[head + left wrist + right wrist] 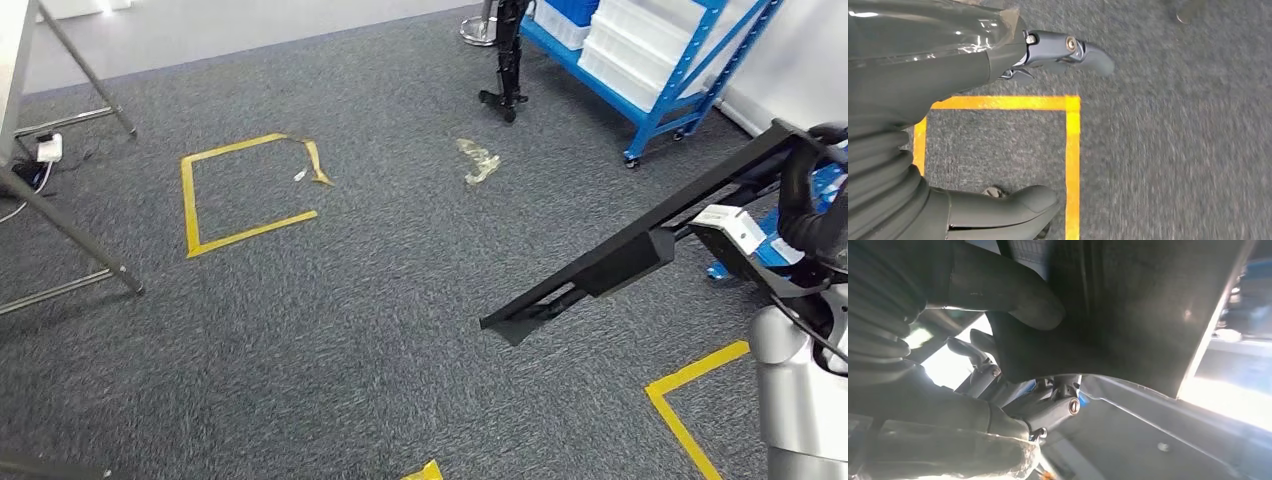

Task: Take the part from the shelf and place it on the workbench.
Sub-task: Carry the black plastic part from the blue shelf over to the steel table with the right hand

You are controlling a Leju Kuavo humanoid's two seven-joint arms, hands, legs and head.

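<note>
A long black part [620, 262] is held by the right hand [812, 205] at the right of the head view, above grey carpet [380, 300]; it is carried off the floor, slanting from the hand at upper right down towards the middle of the picture; a white label [733, 222] is seen near its held end. In the right wrist view the thumb and darker fingers [1048, 407] of the right hand [1013, 360] are wrapped about a dark flat face of the part [1138, 305], so the grip is closed on it. The left hand [1013, 130] is seen in the left wrist view hanging over the carpet; its fingers [1068, 52] and thumb are set well apart and nothing is held between them; a corner of yellow tape [1072, 130] lies on the floor beneath it.

Further off in the head view, a yellow tape corner [690, 385] is laid on the carpet just below the right arm; a yellow tape square [245, 190] with a torn corner lies at the left; grey table legs [70, 235] stand at the left edge. At the far right a blue shelf [680, 85] with white bins [640, 45] is seen, well apart from the part.
</note>
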